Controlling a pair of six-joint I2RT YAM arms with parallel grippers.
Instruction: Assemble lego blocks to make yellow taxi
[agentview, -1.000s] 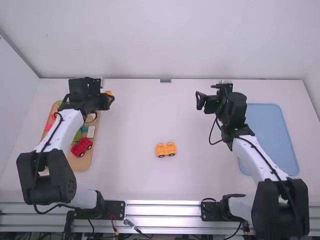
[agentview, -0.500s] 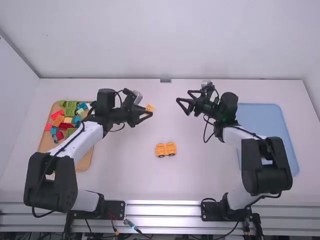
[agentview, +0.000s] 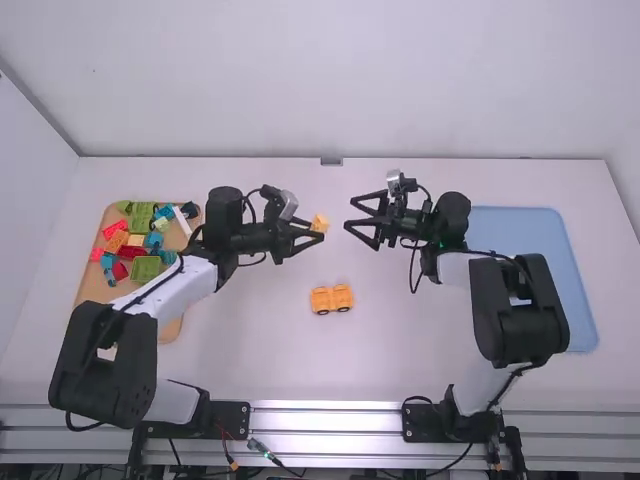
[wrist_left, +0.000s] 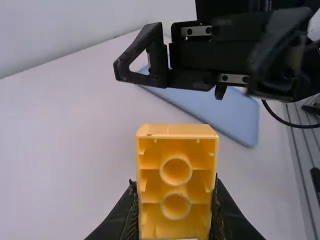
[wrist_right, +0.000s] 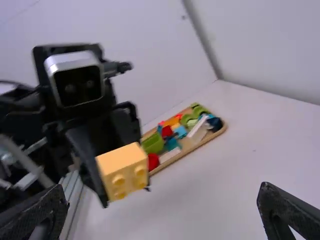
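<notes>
Nearest, on the white tabletop (agentview: 250, 350), sits a yellow-orange plastic car piece (agentview: 331, 298) with 2 black wheels (agentview: 323, 312) visible. Beyond it, the left tool (agentview: 314, 233) grips a hollow yellow-orange plastic block (agentview: 320, 222) above the tabletop, and slightly farther off the right tool (agentview: 350, 214) faces the block, released, its 2 black fingers spread wide.

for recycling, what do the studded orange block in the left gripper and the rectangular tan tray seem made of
The orange block looks like hard moulded plastic, smooth and satin: crisp edges, hollow tubes inside. The tan tray may be matte wood, judging by colour; without visible grain, plastic is possible.
</notes>
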